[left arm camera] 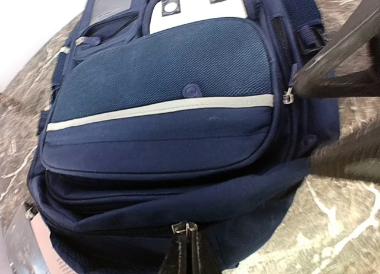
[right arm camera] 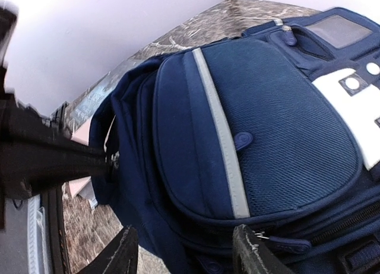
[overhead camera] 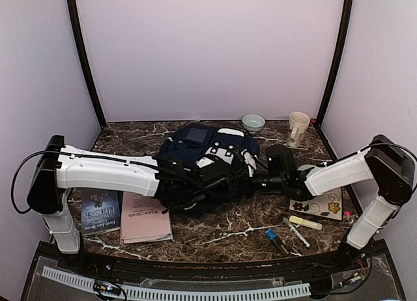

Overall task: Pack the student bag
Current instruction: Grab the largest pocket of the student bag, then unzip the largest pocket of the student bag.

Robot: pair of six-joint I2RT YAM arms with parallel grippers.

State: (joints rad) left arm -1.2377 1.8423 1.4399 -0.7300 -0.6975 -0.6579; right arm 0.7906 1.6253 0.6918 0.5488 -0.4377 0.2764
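Note:
The student bag [overhead camera: 203, 146] lies flat in the middle of the table. It is navy with a white stripe [left arm camera: 160, 108] across its front pocket. My left gripper [left arm camera: 189, 237] is shut on a metal zipper pull [left arm camera: 184, 227] at the bag's near edge. In the top view this left gripper [overhead camera: 194, 191] sits at the bag's front left. My right gripper [right arm camera: 184, 238] is open, its jaws straddling the bag's side seam without touching. From above, the right gripper [overhead camera: 251, 181] is at the bag's right edge. Its black fingers [left arm camera: 335, 78] show in the left wrist view.
A dark book [overhead camera: 101, 210] and a pink booklet [overhead camera: 144, 216] lie front left. A bowl [overhead camera: 253, 122] and a mug [overhead camera: 298, 128] stand at the back right. A floral notebook [overhead camera: 319, 204], a yellow highlighter [overhead camera: 305, 221] and markers [overhead camera: 277, 240] lie front right.

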